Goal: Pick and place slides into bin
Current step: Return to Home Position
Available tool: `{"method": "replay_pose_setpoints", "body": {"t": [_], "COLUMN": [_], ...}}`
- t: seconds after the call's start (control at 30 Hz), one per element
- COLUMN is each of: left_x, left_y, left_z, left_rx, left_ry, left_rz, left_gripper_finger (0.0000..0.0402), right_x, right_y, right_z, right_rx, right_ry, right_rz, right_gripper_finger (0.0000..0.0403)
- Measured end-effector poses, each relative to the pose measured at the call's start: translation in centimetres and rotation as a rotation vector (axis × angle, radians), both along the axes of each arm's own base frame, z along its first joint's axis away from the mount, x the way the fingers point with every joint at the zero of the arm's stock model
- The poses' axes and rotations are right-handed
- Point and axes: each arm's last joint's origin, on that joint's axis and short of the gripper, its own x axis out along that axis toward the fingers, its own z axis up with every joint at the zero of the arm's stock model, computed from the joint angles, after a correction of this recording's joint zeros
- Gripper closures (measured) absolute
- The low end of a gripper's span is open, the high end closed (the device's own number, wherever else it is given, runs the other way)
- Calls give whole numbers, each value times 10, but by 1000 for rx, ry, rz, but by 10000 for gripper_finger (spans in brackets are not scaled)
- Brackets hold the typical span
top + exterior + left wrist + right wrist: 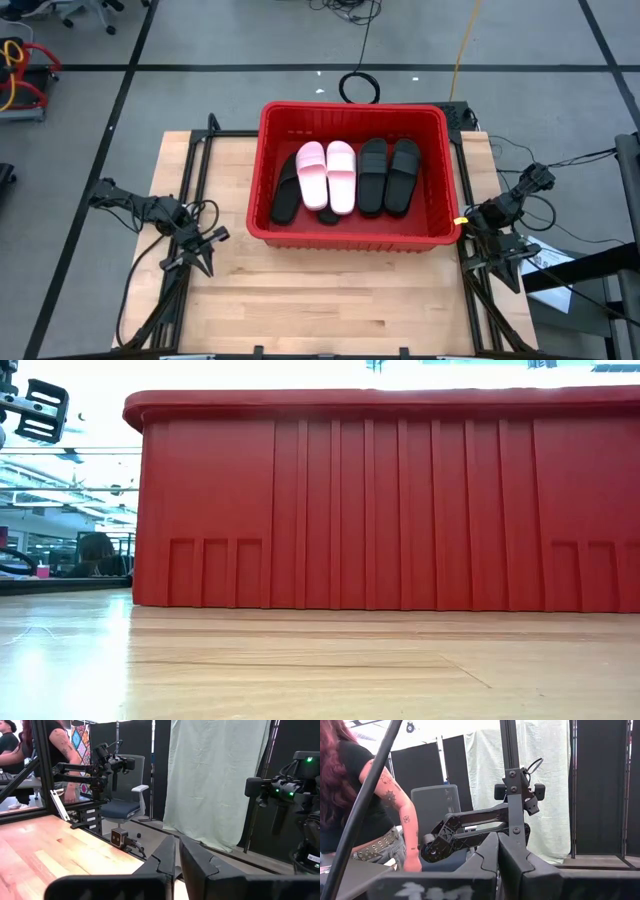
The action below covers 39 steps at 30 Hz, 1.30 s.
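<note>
The red bin (352, 240) stands on the far half of the wooden table (330, 300), about midway between the two arms, with its long side running across the table. In the low view its near wall (400, 510) fills almost the whole width and hides what lies inside. Seen from above, the slides lie on the bin floor side by side, each with its length pointing from the near wall to the far wall. Two pink slides (341, 178) lie in the middle, touching one another. Just to the right of them lie two black slides (372, 178), also close together. On the left of the pink pair one more black slide (286, 195) lies a little tilted, and it seems partly under the pink one beside it. A small dark piece (328, 216) shows at the near end of the pink pair; I cannot tell what it is. The left tool (205, 258) is raised well above the left part of the table, well apart from the bin. In its wrist view the two fingers (165, 857) stand narrow, almost touching, with nothing between them. The right tool (508, 268) is at the right edge of the table, near the front right corner of the bin but apart from it. Its fingers (487, 852) are also narrow and hold nothing. Beyond the table the wrist views show a pale curtain (215, 780), an office chair (122, 795) and a person in a black shirt (350, 810).
</note>
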Motion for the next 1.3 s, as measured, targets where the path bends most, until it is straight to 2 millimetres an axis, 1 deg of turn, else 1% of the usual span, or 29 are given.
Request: {"method": "replay_pose_setpoints", "body": {"t": [0.17,0.47,0.77,0.9,1.3], "left_x": [0,0,0,0,0], "left_y": [0,0,0,0,0], "left_z": [0,0,0,0,0], "left_rx": [0,0,0,0,0], "left_ry": [0,0,0,0,0], "left_rz": [0,0,0,0,0], "left_gripper_finger": [378,400,377,374,400], "right_x": [0,0,0,0,0], "right_y": [0,0,0,0,0], "right_z": [0,0,0,0,0], "right_rx": [0,0,0,0,0], "right_ry": [0,0,0,0,0], "right_rz": [0,0,0,0,0], "right_gripper_finger": [403,403,403,403,403]}}
